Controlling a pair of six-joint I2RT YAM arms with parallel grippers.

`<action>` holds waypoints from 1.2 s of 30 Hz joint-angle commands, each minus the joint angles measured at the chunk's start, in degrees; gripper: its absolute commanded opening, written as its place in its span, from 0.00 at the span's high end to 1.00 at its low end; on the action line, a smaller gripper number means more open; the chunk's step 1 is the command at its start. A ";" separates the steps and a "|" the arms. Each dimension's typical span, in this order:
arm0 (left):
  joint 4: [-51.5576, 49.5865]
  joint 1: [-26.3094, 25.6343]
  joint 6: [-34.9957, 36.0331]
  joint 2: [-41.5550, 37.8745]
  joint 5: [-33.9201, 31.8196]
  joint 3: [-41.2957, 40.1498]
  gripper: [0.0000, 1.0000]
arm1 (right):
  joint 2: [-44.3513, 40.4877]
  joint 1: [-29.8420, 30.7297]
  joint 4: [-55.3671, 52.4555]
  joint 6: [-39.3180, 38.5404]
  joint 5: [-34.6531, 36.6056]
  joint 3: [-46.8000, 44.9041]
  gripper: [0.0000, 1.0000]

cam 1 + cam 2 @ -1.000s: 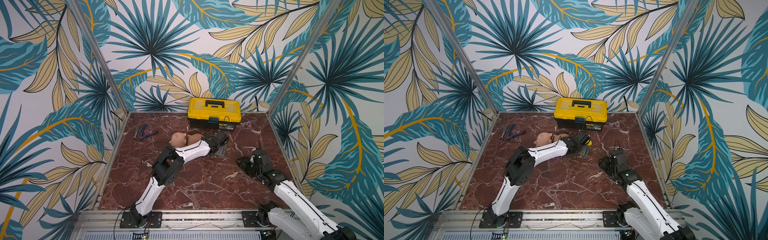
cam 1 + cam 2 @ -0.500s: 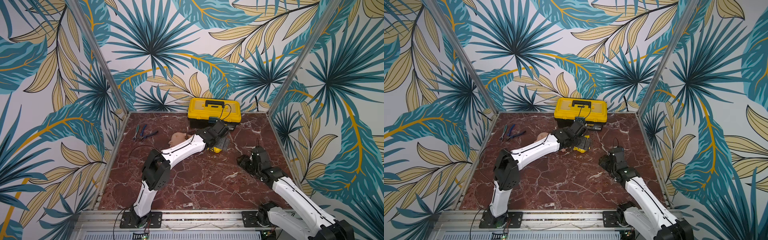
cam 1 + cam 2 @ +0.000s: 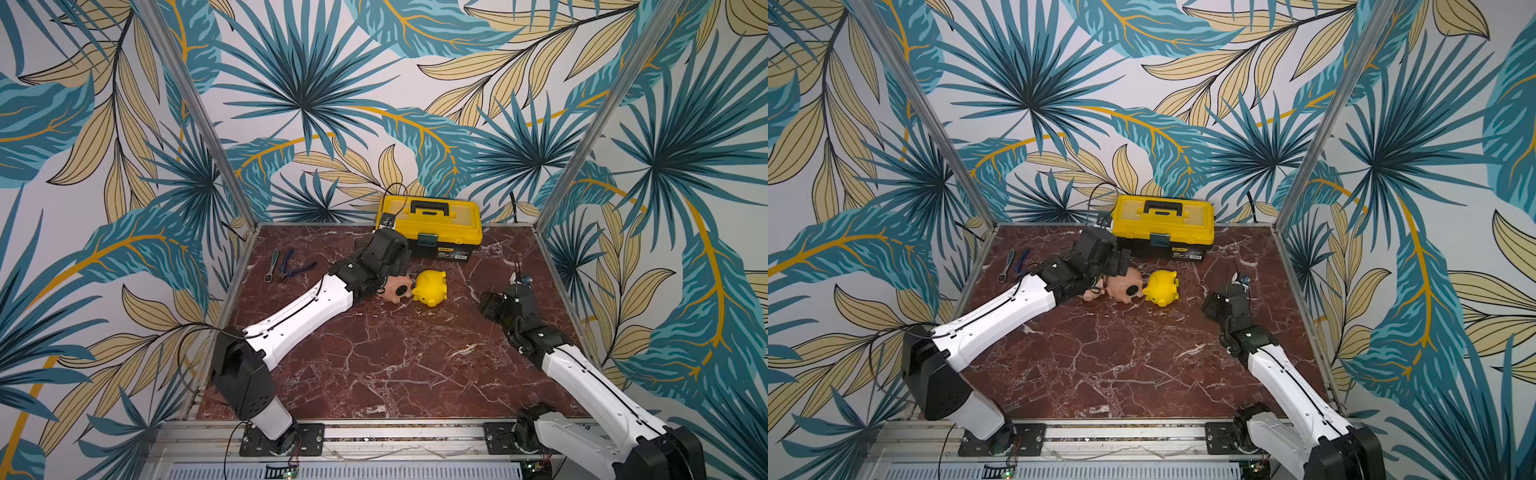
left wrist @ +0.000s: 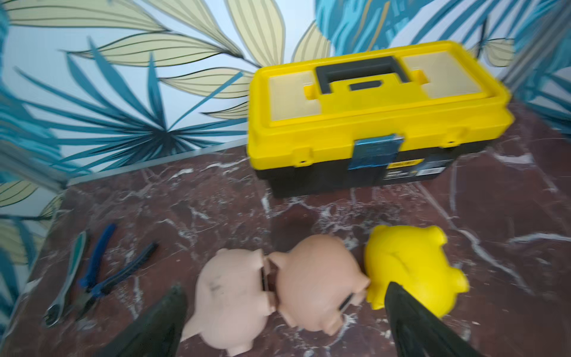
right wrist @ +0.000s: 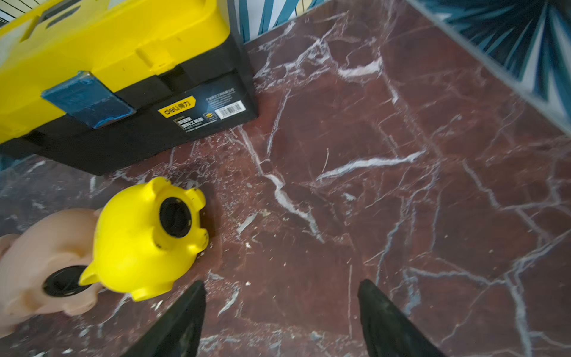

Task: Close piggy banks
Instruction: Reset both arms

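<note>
Three piggy banks lie side by side on the marble floor: pale pink (image 4: 230,296), peach-pink (image 4: 318,278) and yellow (image 4: 411,265). In the right wrist view the yellow pig (image 5: 136,241) shows a black round plug (image 5: 174,217) in its belly, and so does the peach pig (image 5: 40,256). In both top views the yellow pig (image 3: 431,287) touches the peach one (image 3: 1125,284). My left gripper (image 4: 284,287) hangs open above the pink pair, holding nothing. My right gripper (image 5: 281,283) is open over bare floor, right of the yellow pig.
A yellow-and-black toolbox (image 3: 432,226) stands shut against the back wall, just behind the pigs. Blue pliers (image 3: 293,268) and a small wrench (image 3: 272,266) lie at the back left. Patterned walls with metal posts close in three sides.
My left gripper opened, let go of the yellow pig and drew back to the rear left above the pink pigs. My right gripper's jaws spread wider while it moved a little toward the back.
</note>
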 commanded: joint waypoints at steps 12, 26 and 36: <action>35.84 27.75 2.68 -21.31 -5.92 -43.77 0.01 | 11.33 -3.43 23.68 -16.62 20.56 -3.09 0.01; 60.94 33.64 9.53 -10.01 2.67 -53.95 0.00 | 17.98 -11.99 47.75 -21.96 9.97 -12.46 0.00; 75.15 36.21 12.18 -3.95 12.81 -58.46 0.01 | 25.96 -14.48 60.27 -24.14 -1.49 -15.13 0.00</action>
